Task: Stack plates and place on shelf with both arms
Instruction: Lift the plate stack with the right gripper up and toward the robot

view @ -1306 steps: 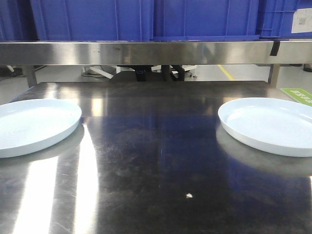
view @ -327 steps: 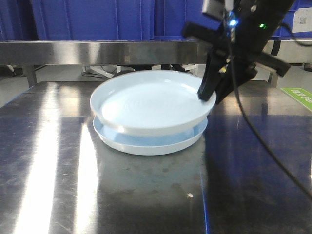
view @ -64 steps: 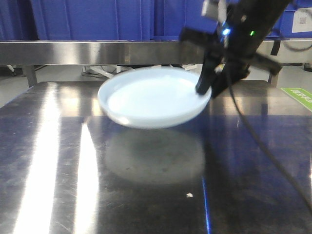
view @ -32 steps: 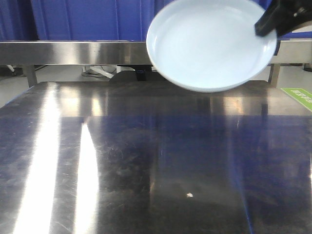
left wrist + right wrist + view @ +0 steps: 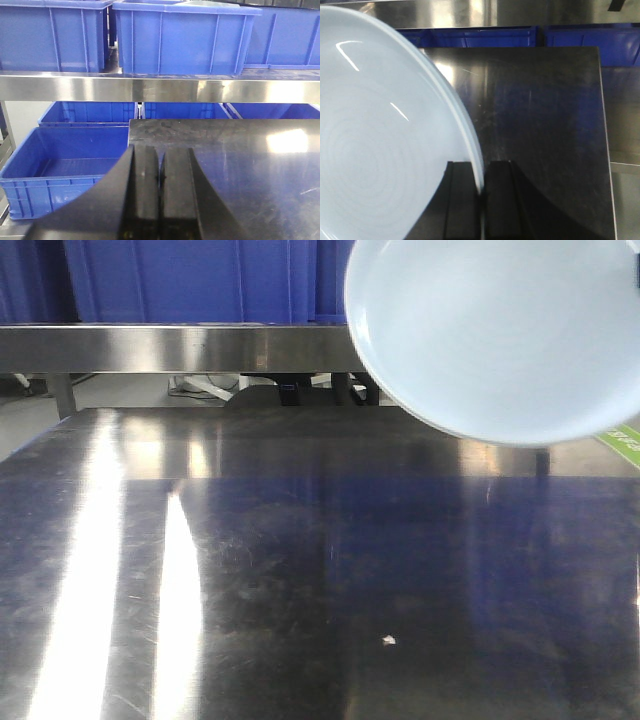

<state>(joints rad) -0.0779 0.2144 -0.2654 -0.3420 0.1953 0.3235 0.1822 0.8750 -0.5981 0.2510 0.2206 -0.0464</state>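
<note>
Pinching the plates (image 5: 500, 335) by one rim, the right gripper (image 5: 481, 175) holds them tilted in the air, far right, before the shelf (image 5: 180, 348) rail. The left gripper (image 5: 160, 160) is closed on nothing. With so thin a one-sided hold, the glossy stack could slip out or strike the rail.

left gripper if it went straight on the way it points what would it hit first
Most likely the front rail of the shelf, though it might pass just under it toward the lower blue crates; height is hard to judge. Nothing nearer lies ahead of the shut left gripper.
</note>
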